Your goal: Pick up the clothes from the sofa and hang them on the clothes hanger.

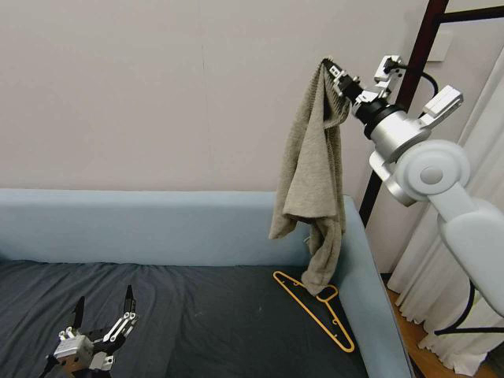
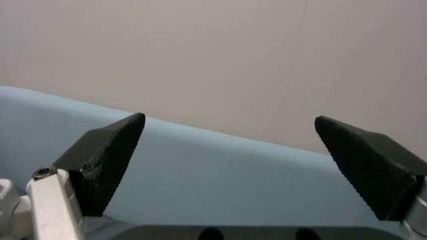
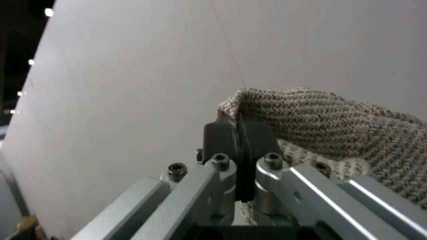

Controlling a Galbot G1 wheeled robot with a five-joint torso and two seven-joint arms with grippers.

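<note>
Garment [image 1: 311, 173] hangs vertically, pinched atop by right tool [image 1: 332, 69].

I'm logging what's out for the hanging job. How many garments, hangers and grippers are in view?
Garments: 1, the knitted garment, held up by the right gripper
Hangers: 1, the orange hanger, lying on the sofa
Grippers: 2, the right gripper and the left gripper, only the left one's jaws open
Total: 4
</note>
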